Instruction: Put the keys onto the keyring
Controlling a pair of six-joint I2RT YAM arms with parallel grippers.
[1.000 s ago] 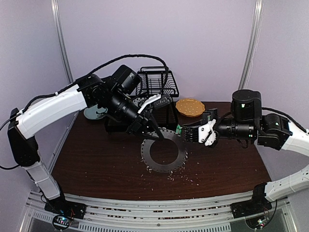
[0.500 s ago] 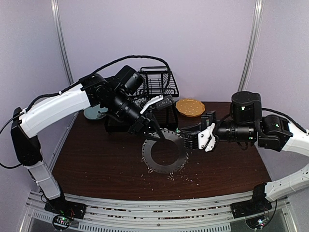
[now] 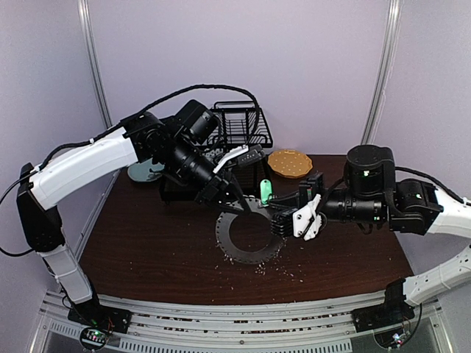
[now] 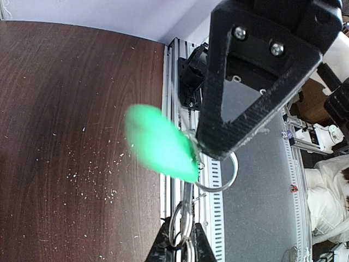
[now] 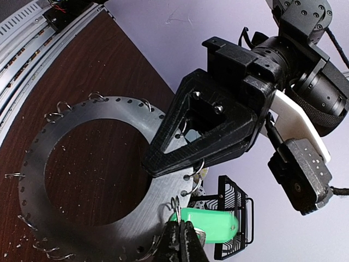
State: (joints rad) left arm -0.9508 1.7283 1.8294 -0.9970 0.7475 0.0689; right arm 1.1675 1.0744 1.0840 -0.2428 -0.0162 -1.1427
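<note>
Above a dark wood table (image 3: 147, 243) the left gripper holds the keyring (image 3: 250, 254), a flat grey disc fringed with small wire loops. The left gripper (image 3: 237, 204), its jaws drawn narrow, reaches down to the disc's far rim and pinches it. The right gripper (image 3: 278, 218), fingers pressed together, holds the green key (image 3: 266, 191) by its blade end above the disc's far right rim. From overhead the key's long axis runs near-upright, with the head pointing toward the table's back, just beyond the right fingertips and close beside the left gripper.

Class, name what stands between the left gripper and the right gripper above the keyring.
The green key, upright over the far rim of the keyring, between left gripper and right gripper; the top view shows it.
</note>
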